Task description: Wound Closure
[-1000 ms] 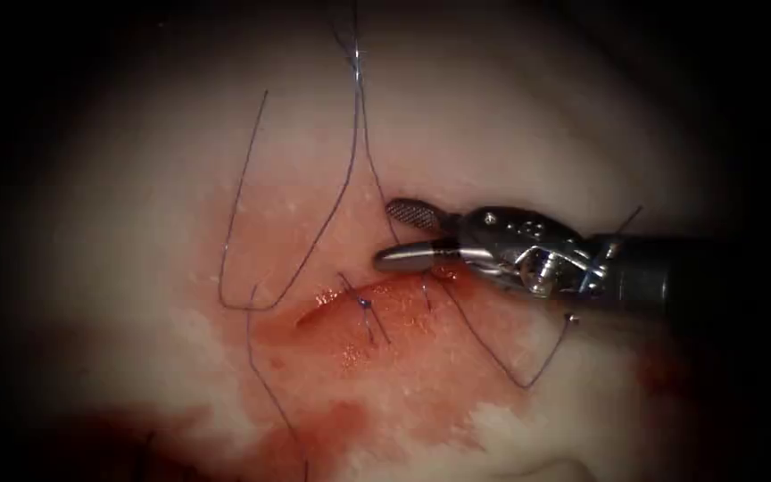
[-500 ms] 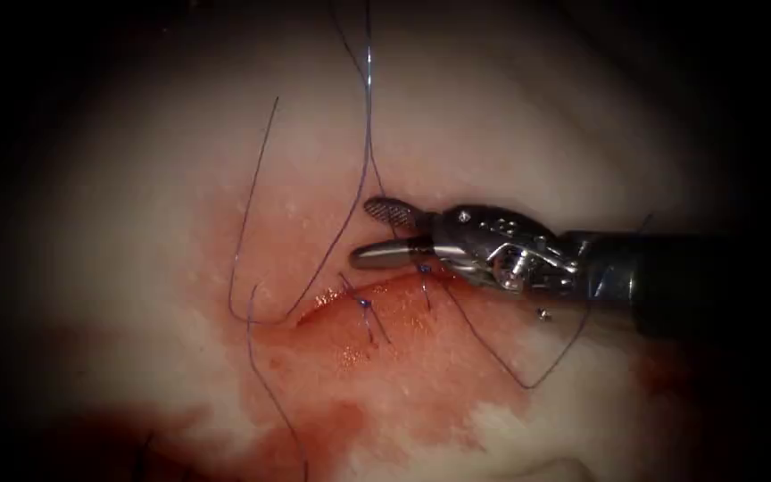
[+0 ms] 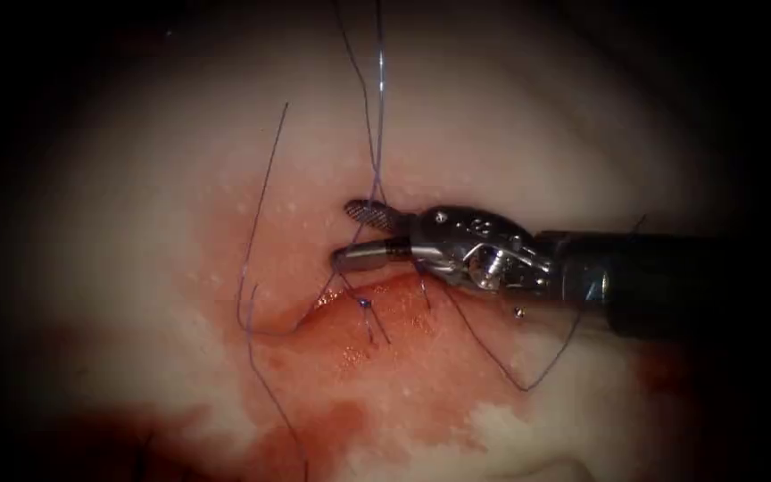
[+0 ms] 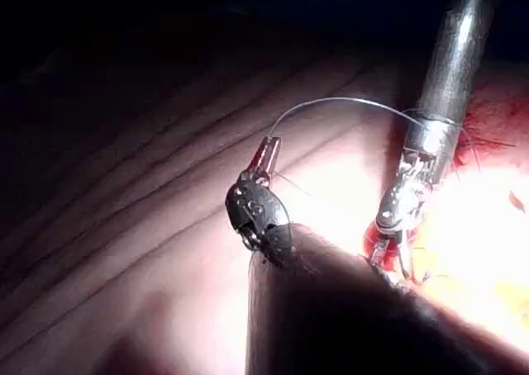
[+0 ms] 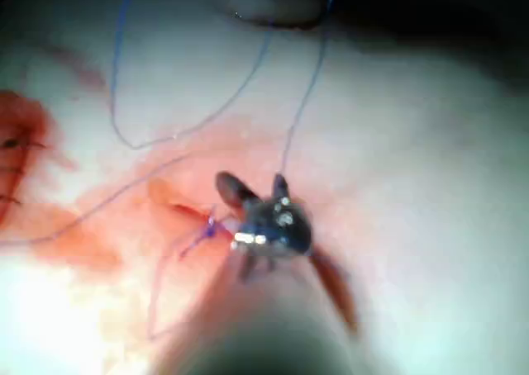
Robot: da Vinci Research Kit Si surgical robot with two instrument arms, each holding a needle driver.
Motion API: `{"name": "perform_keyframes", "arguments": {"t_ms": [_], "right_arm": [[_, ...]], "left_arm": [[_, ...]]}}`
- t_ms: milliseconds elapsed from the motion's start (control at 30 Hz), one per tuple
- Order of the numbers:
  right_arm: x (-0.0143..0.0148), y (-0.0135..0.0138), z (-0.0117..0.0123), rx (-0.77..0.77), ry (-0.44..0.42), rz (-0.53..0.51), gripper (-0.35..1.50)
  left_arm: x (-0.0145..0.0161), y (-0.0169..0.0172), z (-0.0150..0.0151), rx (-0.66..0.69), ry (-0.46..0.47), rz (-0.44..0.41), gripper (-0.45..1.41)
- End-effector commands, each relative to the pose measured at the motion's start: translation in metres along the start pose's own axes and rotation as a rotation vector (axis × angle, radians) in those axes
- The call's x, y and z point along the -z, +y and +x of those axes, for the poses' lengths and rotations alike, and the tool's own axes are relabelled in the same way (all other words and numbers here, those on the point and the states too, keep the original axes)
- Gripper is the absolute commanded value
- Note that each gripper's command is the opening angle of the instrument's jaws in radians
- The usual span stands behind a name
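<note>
Already two stitches cross the cut; its left end gapes. Right tool is spread around thread, empty; left tool clenches thread

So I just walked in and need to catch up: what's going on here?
The right arm's claw sits open at the upper edge of the cut, holding nothing, with thread running past its tips. The left arm's claw is shut on the thread, away from the cut. Stitches already cross the cut in the tissue. I can't tell where the needle is.
</note>
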Motion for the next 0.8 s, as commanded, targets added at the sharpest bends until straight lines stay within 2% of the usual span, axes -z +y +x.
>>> {"name": "perform_keyframes", "arguments": {"t_ms": [33,567,733,767,800], "right_arm": [[-0.001,0.0001,0.0002,0.002,0.003,0.0,1.33],[-0.0011,0.0008,-0.0005,0.008,-0.022,-0.007,1.38],[-0.0012,0.0004,-0.0005,0.008,-0.023,-0.005,1.26],[-0.0012,0.0002,-0.0005,0.01,-0.041,0.036,0.64],[-0.001,0.0001,-0.0005,0.012,-0.051,0.06,0.14]], "left_arm": [[-0.0005,-0.0005,-0.0003,-0.003,0.002,-0.003,-0.45],[-0.0017,0.0005,0.0012,-0.004,0.019,-0.02,-0.45],[-0.0018,0.0005,0.0011,-0.005,0.019,-0.022,-0.45],[-0.0018,0.0005,0.001,-0.005,0.016,-0.023,-0.45],[-0.0018,0.0005,0.0009,-0.006,0.016,-0.023,-0.45]]}}
